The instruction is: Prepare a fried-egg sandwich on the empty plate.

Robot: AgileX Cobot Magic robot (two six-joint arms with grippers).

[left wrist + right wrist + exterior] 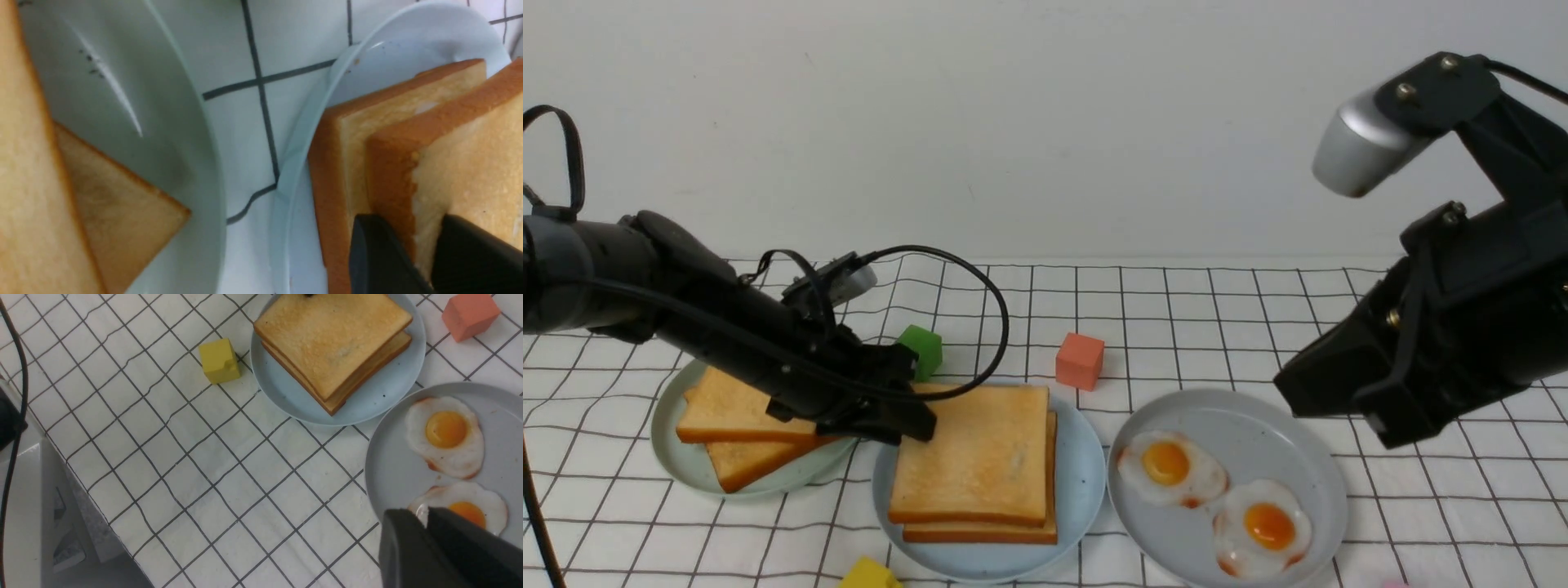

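Two golden toast slices lie stacked on the light-blue empty plate [1086,482] [388,53] [380,400]. My left gripper [907,425] [410,220] is shut on the far left edge of the top toast slice [980,449] [470,155] [331,339], one finger on each face. The lower slice [980,535] [339,171] juts out beneath. I cannot tell whether an egg lies between them. My right gripper [1339,404] [423,514] hangs above the grey plate [1258,416] [392,465], its jaws a narrow slit apart and holding nothing. Two fried eggs [1168,465] [1262,527] [445,433] rest there.
The pale green plate [686,465] [135,73] at the left holds two more toast slices [735,404]. A green block [921,349] and an orange block [1080,360] [470,314] stand behind the plates. A yellow block [870,574] [218,360] sits at the front edge.
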